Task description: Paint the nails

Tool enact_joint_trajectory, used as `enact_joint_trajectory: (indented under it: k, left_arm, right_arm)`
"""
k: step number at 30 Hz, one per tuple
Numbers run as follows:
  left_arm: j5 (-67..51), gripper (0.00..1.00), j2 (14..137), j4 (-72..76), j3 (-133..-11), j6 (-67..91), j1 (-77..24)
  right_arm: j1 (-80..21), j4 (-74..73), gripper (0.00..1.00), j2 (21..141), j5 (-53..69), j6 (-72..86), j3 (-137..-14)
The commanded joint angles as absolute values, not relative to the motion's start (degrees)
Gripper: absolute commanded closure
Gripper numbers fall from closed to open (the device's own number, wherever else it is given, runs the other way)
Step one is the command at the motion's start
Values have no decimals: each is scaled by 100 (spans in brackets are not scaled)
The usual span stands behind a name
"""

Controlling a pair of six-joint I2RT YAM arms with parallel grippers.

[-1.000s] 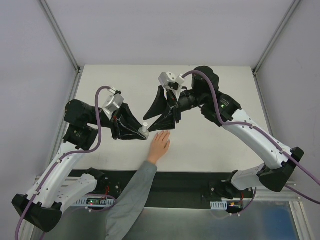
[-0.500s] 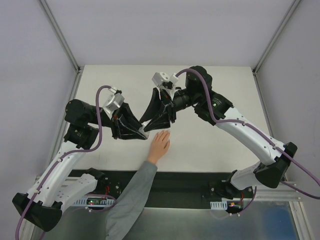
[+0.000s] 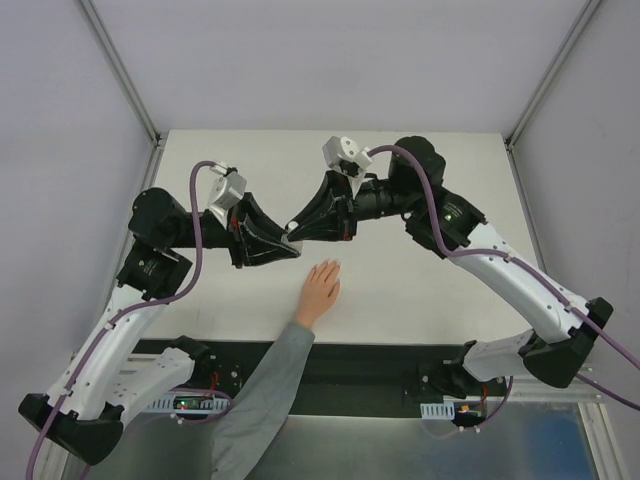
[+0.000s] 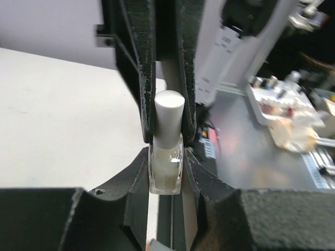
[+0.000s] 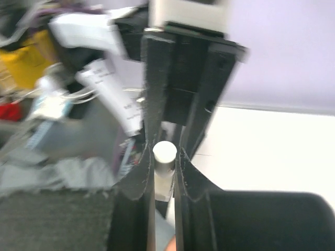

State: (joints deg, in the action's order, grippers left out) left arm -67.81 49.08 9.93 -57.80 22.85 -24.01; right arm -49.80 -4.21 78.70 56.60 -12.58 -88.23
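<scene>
Jaws of my left gripper (image 4: 166, 155) clamp the bottle (image 4: 166, 178); my right gripper (image 5: 164, 155) pinches tight on its white cap (image 4: 169, 107); hand (image 3: 321, 285) lies at six o'clock.

Glossy, translucent, glass-like bottle (image 4: 166, 175); matt white plastic cap (image 4: 169, 117). Matt black, grainy plastic on left pincer fingers (image 4: 131, 180). Matt off-white surface (image 4: 63, 104). Grey cloth sleeve (image 3: 270, 385).

White tabletop (image 3: 270, 150), pale grey enclosure walls (image 3: 330, 60), aluminium corner posts (image 3: 120, 70), even light
</scene>
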Motion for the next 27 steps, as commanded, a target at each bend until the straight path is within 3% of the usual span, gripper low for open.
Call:
enact_joint_trajectory:
  k: [1, 2, 5, 8, 11, 12, 14, 15, 17, 18, 21, 24, 25, 27]
  left_arm:
    - [-4344, 100, 4869, 669, -6161, 1276, -2373]
    - [-3898, 100, 4878, 677, -6161, 1179, -2373]
    - [-3447, 100, 5000, 826, -6144, 1020, -2391]
    - [-3419, 100, 5132, 931, -6135, 1002, -2408]
    - [-3428, 100, 5081, 949, -6030, 1055, -2408]
    - [-3523, 100, 5054, 941, -6003, 1055, -2408]
    - [-3682, 100, 4940, 888, -5916, 1046, -2408]
    - [-3918, 100, 4887, 835, -5880, 1055, -2408]
    - [-4191, 100, 4747, 826, -5749, 1116, -2408]
    - [-4358, 100, 4703, 826, -5705, 1160, -2408]
    - [-4999, 100, 4579, 817, -5537, 1283, -2408]
    - [-5676, 100, 4518, 817, -5502, 1423, -2408]
    - [-6078, 100, 4552, 843, -5528, 1537, -2408]
    - [-6458, 100, 4588, 896, -5572, 1748, -2408]
  right_arm:
    - [-5509, -1089, 100, 7446, 3056, -1337, -8447]
    - [-5746, -1159, 100, 7375, 979, -1249, -8342]
    - [-7265, -1633, 100, 7626, -3672, -626, -8507]
    - [-8041, -2572, 99, 8451, -5304, 191, -9699]
    - [-8209, -2883, 92, 8745, -5326, 97, -10221]
    - [-8209, -2709, 82, 8728, -5248, 36, -10187]
    - [-8200, -2584, 73, 8666, -5055, -262, -10116]
    - [-8209, -2453, 61, 8579, -4967, -438, -10108]
    - [-8139, -2399, 49, 8473, -4510, -955, -10107]
    - [-8121, -2391, 38, 8307, -4300, -1141, -10099]
    - [-7937, -2391, 21, 7799, -3255, -1746, -9880]
    - [-7271, -2356, 14, 7332, -1009, -1881, -9458]
    - [-7008, -2355, 13, 7130, 399, -1811, -9396]
    - [-6304, -2286, 13, 7032, 1541, -1749, -9290]
